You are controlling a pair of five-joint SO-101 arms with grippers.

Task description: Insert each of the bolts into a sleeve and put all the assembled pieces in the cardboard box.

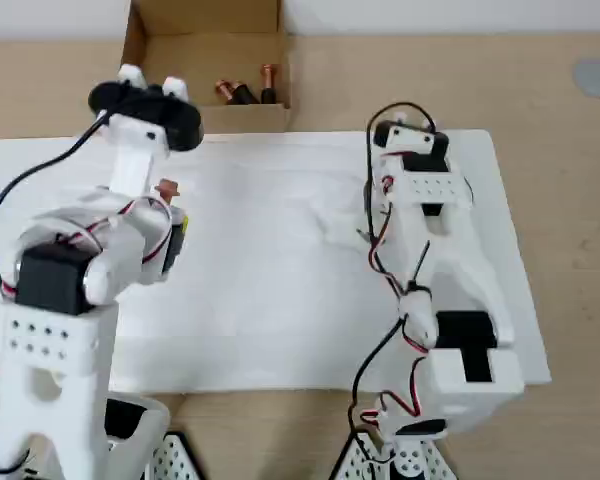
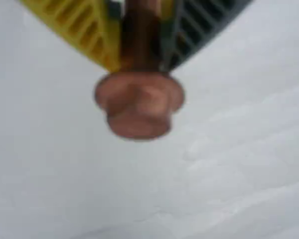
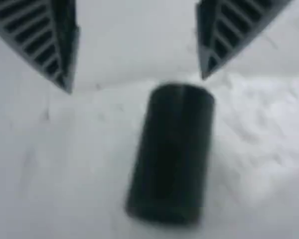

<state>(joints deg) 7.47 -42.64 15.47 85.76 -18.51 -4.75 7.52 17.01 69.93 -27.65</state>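
Note:
My left gripper (image 2: 139,64) is shut on a copper bolt (image 2: 139,104), gripping the shank so the flanged head sticks out past the yellow and dark fingers. From above, that bolt (image 1: 167,187) hangs over the left part of the white sheet, in front of the cardboard box (image 1: 138,45). My right gripper (image 3: 137,82) is open just above a black sleeve (image 3: 172,154), which lies on its side on the sheet a little beyond the fingertips. The right arm (image 1: 415,175) stands over the sheet's right half. Several copper-and-black assembled pieces (image 1: 245,92) lie in the box.
A white sheet (image 1: 280,300) covers the middle of the wooden table. The box sits at the sheet's back edge, left of centre. A small grey disc (image 1: 595,75) lies at the table's far right. Cables hang along both arms.

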